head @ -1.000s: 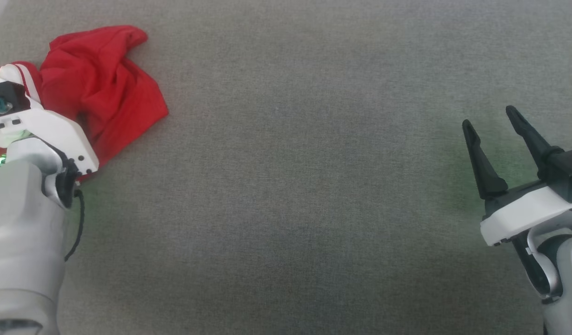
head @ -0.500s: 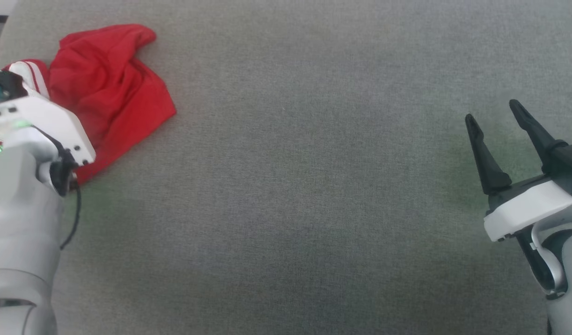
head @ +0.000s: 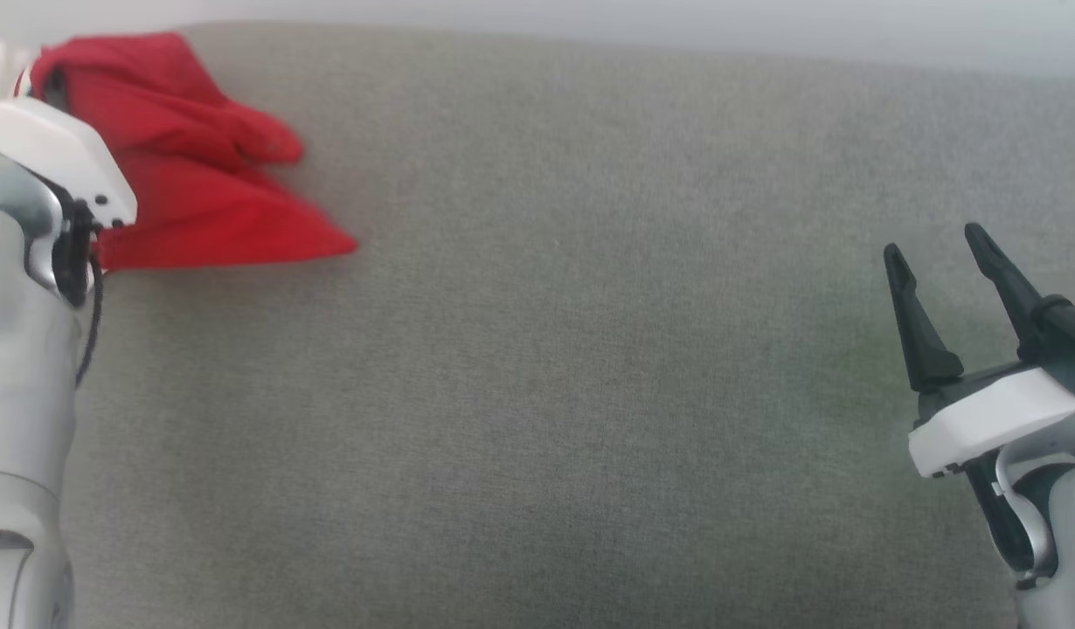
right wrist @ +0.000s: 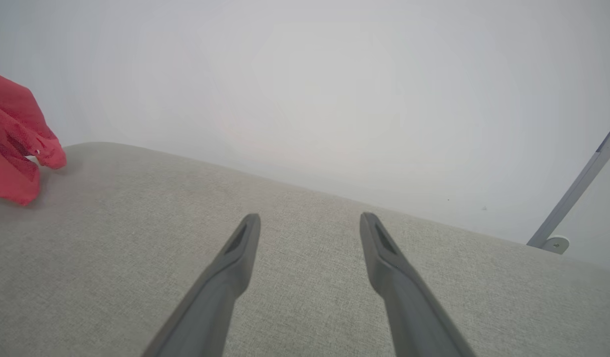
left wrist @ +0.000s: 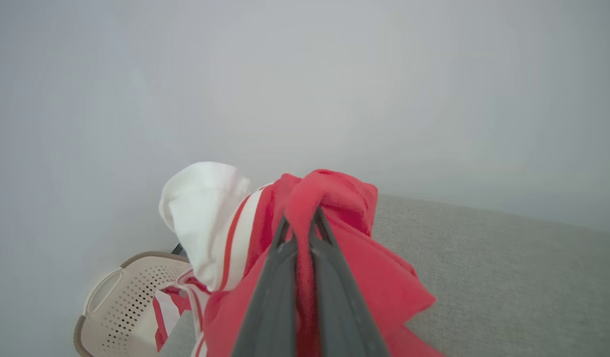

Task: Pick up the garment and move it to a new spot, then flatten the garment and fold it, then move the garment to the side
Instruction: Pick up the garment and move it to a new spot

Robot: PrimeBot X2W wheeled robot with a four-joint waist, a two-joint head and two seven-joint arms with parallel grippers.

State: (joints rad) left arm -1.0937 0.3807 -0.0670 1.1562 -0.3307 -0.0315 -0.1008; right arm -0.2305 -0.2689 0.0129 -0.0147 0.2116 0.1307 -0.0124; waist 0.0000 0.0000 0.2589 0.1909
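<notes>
The garment (head: 188, 192), red with a white striped sleeve, is bunched at the far left of the grey table and partly lifted, its lower corner trailing to the right. In the left wrist view the garment (left wrist: 335, 198) drapes over my left gripper (left wrist: 300, 223), whose fingers are shut on a red fold; the white sleeve (left wrist: 206, 208) hangs to their left. My left arm's white wrist housing (head: 57, 157) hides the fingers in the head view. My right gripper (head: 935, 253) stands open at the table's right side, nothing between its fingers, far from the garment (right wrist: 15, 148).
A beige perforated basket (left wrist: 111, 302) stands off the table's left end, with a red-and-white scrap showing through it. The grey fabric tabletop (head: 546, 393) stretches wide between the two arms. A pale wall runs behind its far edge, and a metal leg (right wrist: 573, 198) stands at the right.
My left gripper has shut on the garment and lifted it, pulling the cloth up and stretching its corner out. The head camera has tilted up, bringing the far table edge into view. The right gripper stays open.
</notes>
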